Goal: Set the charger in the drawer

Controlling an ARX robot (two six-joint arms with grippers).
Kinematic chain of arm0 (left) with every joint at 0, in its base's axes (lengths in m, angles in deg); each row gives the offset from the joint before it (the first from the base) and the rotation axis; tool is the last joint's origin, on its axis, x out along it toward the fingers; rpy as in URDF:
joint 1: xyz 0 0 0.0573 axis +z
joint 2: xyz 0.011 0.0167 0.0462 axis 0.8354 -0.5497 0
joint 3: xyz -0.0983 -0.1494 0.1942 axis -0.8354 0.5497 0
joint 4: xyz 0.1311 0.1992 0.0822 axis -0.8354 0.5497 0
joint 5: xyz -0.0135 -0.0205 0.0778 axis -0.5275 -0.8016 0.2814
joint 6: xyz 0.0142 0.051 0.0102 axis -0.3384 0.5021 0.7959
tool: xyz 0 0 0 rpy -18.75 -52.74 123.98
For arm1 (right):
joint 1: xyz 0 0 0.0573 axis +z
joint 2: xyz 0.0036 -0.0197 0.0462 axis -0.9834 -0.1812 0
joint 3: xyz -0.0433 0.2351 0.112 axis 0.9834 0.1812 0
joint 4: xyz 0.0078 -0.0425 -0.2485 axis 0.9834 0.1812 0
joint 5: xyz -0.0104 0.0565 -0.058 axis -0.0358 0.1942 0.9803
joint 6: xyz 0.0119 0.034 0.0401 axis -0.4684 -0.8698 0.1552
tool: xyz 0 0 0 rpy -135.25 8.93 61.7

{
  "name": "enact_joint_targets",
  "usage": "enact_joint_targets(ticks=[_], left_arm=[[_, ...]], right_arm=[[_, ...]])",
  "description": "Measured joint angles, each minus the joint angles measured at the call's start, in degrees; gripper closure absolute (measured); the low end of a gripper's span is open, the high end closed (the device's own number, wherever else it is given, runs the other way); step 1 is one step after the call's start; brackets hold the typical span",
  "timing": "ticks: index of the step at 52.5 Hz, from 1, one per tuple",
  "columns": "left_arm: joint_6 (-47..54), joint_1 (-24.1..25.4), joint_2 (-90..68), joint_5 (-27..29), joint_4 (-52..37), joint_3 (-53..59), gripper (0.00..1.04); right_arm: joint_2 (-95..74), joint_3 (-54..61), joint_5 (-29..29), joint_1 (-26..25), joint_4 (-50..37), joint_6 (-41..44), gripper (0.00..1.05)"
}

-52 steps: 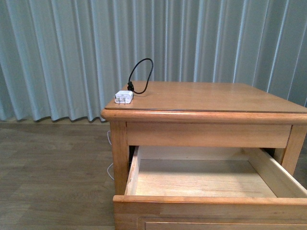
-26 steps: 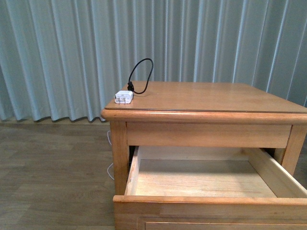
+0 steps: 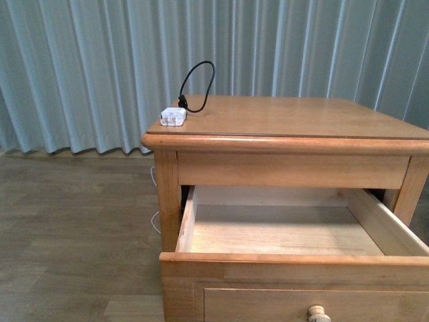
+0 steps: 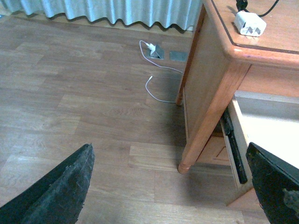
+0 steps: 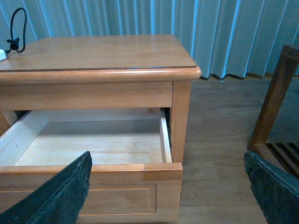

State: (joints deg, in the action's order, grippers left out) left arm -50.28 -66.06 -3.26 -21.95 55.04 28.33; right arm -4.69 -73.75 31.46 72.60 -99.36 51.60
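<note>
Charger (image 3: 173, 117) lies flat, cable (image 3: 182, 102) apparently looping rearward; left tool (image 4: 169, 154) and right tool (image 5: 167, 156) gape apart.

The honey-brown nightstand (image 3: 301, 124) stands on a wood-plank floor (image 3: 74, 228). On its glossy top, the white charger (image 3: 173, 117) lies at about 9 o'clock by the left edge. Its black cable (image 3: 183, 102) loops up at the block's 1 o'clock. A white cord (image 4: 149, 46) lies on the floor.

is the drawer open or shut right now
Open. The drawer is pulled well out of the nightstand, its pale wood interior exposed and holding nothing visible. The charger sits on the nightstand's top.
</note>
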Motion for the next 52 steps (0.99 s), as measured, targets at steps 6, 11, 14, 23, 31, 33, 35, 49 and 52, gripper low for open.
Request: enact_joint_targets(ticks=[6,11,14,23,31,33,35,49,52], left_arm=[[0.6,-1.9,-12.5,0.3,-3.0,-8.7,0.06],[-0.2,-3.1,-22.3,0.6,-3.2,-16.9,0.06],[-0.9,-4.0,-27.7,1.4,-3.4,-21.7,0.06],[-2.0,-6.6,-40.0,2.8,-2.9,-34.9,0.06],[-2.0,-8.9,-50.1,4.3,-1.3,-47.3,0.06],[-2.0,-9.6,-53.4,4.9,-0.4,-51.1,0.06],[-2.0,-9.9,-55.5,5.1,0.1,-53.4,0.06],[-1.3,-10.9,-66.7,7.6,4.1,-66.4,0.06],[-1.0,-10.9,-68.0,7.8,4.4,-68.2,0.06]], right_arm=[[0.0,0.0,0.0,0.0,0.0,0.0,0.08],[0.0,0.0,0.0,0.0,0.0,0.0,0.08],[0.0,0.0,0.0,0.0,0.0,0.0,0.08],[0.0,0.0,0.0,0.0,0.0,0.0,0.08],[0.0,0.0,0.0,0.0,0.0,0.0,0.08],[0.0,0.0,0.0,0.0,0.0,0.0,0.08],[0.0,0.0,0.0,0.0,0.0,0.0,0.08],[0.0,0.0,0.0,0.0,0.0,0.0,0.08],[0.0,0.0,0.0,0.0,0.0,0.0,0.08]])
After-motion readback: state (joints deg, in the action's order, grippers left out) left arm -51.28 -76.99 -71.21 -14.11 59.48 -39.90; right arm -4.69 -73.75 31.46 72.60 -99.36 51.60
